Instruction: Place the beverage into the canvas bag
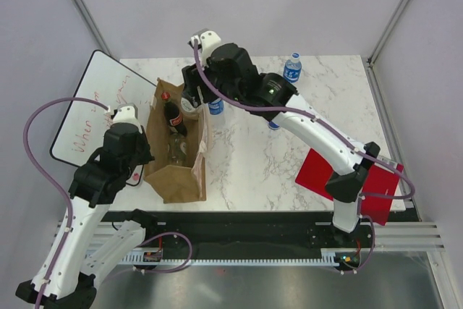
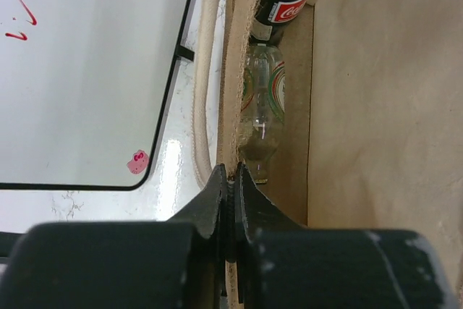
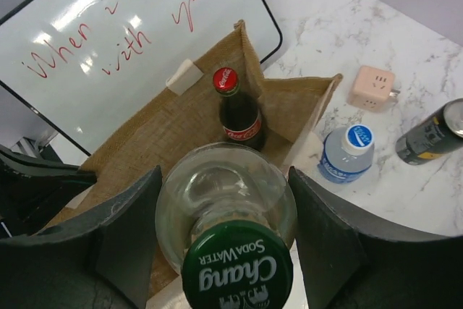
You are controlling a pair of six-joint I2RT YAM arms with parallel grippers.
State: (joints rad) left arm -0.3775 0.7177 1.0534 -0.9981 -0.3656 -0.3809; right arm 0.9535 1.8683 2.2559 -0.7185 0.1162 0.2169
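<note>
Holding Chang soda bottle [image 3: 226, 215] in my right gripper [image 3: 224, 189]: fingers spread to bottle width, pressed on glass, above canvas bag [image 3: 159, 129] mouth near its rim. My left gripper [image 2: 230, 180] nearly closed, pinching bag's wall. Cola bottle [image 3: 239, 115] upright inside bag, clear bottle [image 2: 265, 106] lying beside it. Judgement: shift bottle over free floor inside bag, descend vertically, release low to avoid glass-on-glass knock.
</note>
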